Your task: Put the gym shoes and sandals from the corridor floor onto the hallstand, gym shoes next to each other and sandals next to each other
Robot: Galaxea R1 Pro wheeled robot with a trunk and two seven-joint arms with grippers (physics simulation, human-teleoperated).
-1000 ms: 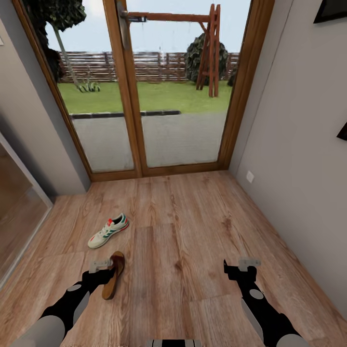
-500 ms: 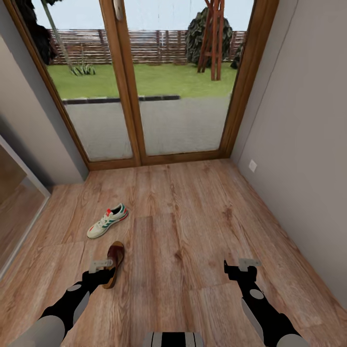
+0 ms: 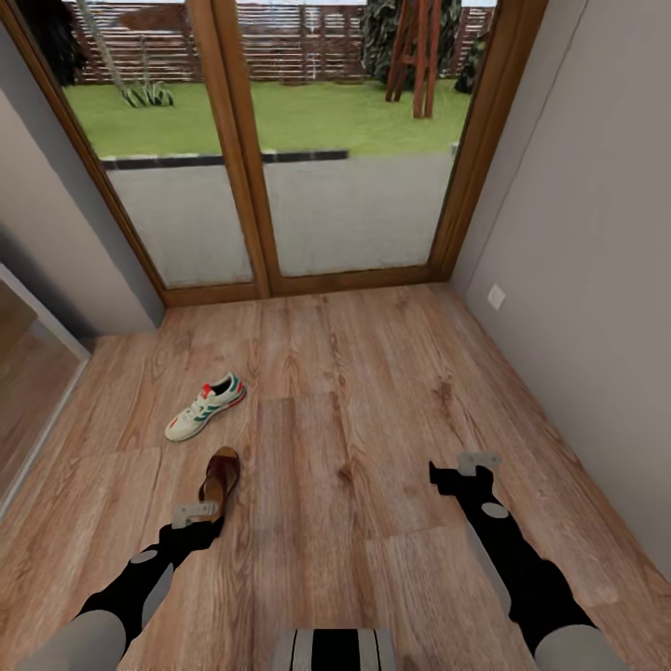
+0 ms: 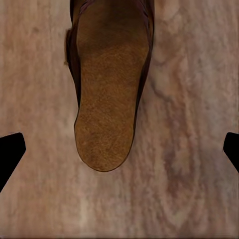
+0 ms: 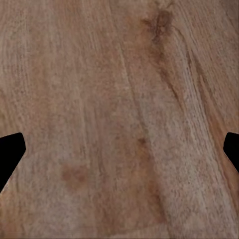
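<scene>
Left gripper (image 3: 198,518) open above corridor floor (image 3: 373,391), over sandal's heel end; gym shoe (image 3: 206,407) beyond. Right gripper (image 3: 463,468) open over bare planks.

Left wrist: sandal's heel (image 4: 106,119) lies between spread fingertips (image 4: 10,152), untouched.

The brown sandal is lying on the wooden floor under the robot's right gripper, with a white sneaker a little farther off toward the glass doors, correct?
Not quite: the sandal lies under the left gripper, not the right one. The head view shows this, and the left wrist view looks straight down on its footbed. The rest holds: it lies on the wooden floor, and the sneaker sits farther toward the glass doors.
</scene>
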